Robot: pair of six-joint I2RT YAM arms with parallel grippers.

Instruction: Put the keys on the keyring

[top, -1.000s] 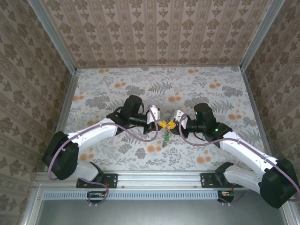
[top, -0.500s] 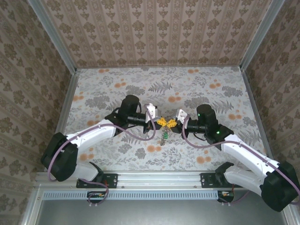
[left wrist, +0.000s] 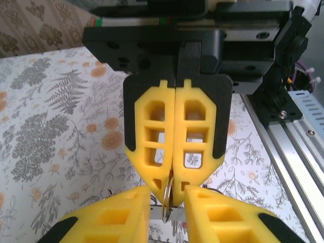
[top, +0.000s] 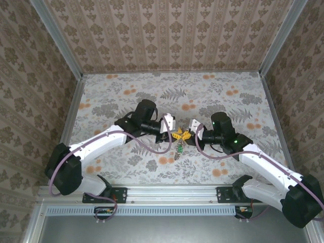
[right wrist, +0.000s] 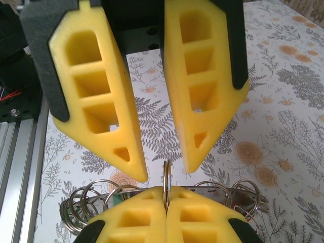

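Two tools nose-to-nose: your right tool [right wrist: 166,198] clamps the keyring [right wrist: 166,178]; left tool [left wrist: 167,196], jaws apart, straddles it from 9 o'clock.

Keyring [right wrist: 166,177] over the middle of the table [top: 228,101]
Left gripper [top: 174,133] at its 9 o'clock, right gripper [top: 187,135] at its 3 o'clock, tips facing across it; the keys [top: 178,148] hang at its 6 o'clock

- Left fingers [right wrist: 96,101] and right fingers [right wrist: 147,200]: matt yellow plastic, faintly grainy, on matt black backs.
- Keyring [right wrist: 166,177]: thin, bright, glossy metal.
- Loops [right wrist: 83,205] below it: shiny metal wire.
- Worktop [top: 212,96]: smooth, matt floral print.
- Rail [top: 172,192] at the near edge: dull brushed metal.
- Arm shells [top: 101,142]: glossy white plastic.
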